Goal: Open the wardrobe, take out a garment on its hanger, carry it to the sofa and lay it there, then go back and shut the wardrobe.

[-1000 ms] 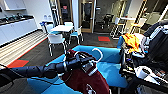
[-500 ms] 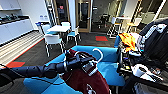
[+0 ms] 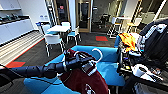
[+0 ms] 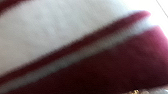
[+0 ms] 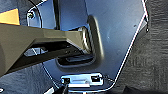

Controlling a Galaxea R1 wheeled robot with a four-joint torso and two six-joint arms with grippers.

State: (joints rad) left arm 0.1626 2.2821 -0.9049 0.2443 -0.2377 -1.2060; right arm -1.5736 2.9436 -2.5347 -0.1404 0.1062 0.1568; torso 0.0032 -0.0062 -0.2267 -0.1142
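The garment (image 3: 85,80) is held on its hanger (image 3: 98,56) over the sofa (image 3: 110,65), pinched in the left gripper (image 3: 86,63), and is best lowered flat, hook clear of the backrest.

The garment (image 3: 83,80) is soft maroon cloth with a matt face. In the left wrist view its trim (image 4: 75,50) reads as knitted bands, white striped with maroon, slightly fuzzy. The hanger (image 3: 98,56) looks like smooth white plastic with a faint sheen along its curved hook. The sofa (image 3: 110,63) is covered in bright blue upholstery, even and matt, with no visible weave. The left arm (image 3: 42,70) has a dark casing that looks like hard plastic, mildly glossy. The floor (image 3: 37,53) is dark carpet, rough and dull, with red patches set in. The chairs (image 3: 53,40) have smooth white shells. In the right wrist view, the robot's plate (image 5: 115,32) is dark, smooth and faintly shiny.
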